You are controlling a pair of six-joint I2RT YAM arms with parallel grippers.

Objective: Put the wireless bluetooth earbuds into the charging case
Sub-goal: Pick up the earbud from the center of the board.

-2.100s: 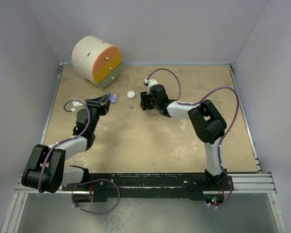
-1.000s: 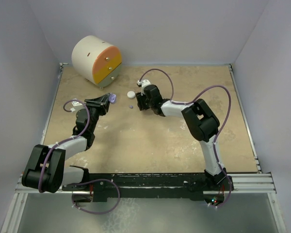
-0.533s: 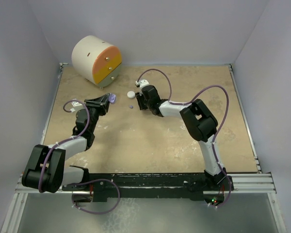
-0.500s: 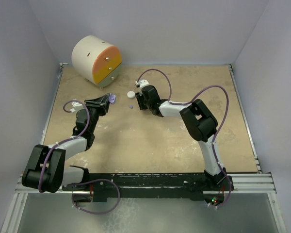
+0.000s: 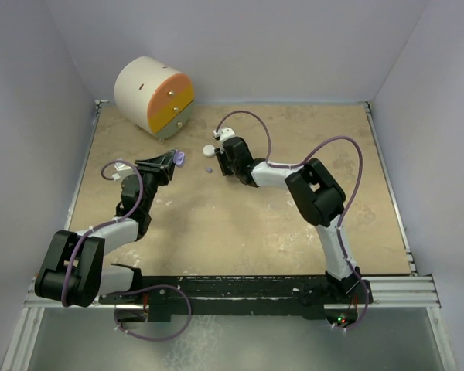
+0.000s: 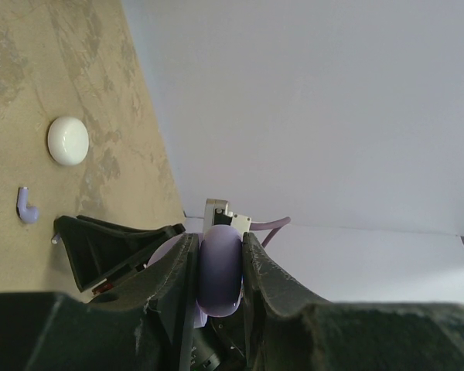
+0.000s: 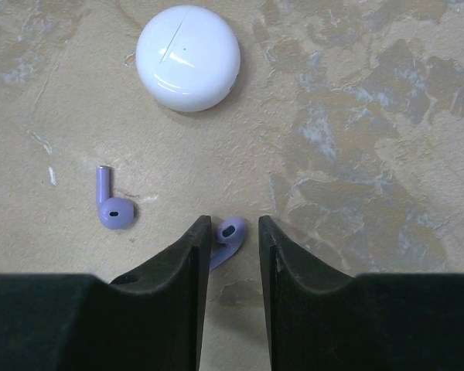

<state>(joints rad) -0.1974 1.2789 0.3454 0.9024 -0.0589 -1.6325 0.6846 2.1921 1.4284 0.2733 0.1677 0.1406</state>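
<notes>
Currently right tool (image 7: 233,222) straddles, narrowly open, a purple earbud (image 7: 227,232) on the tabletop (image 7: 356,154), left tool (image 6: 218,238) pinches the lilac case (image 6: 220,270) well apart; bud sits about midway in the gap.

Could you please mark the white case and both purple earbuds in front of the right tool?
white case (image 7: 188,58): right wrist view, lid centre.
farther purple earbud (image 7: 117,212): right wrist view, bulb.
nearer purple earbud (image 7: 232,229): right wrist view, bulb.
</notes>
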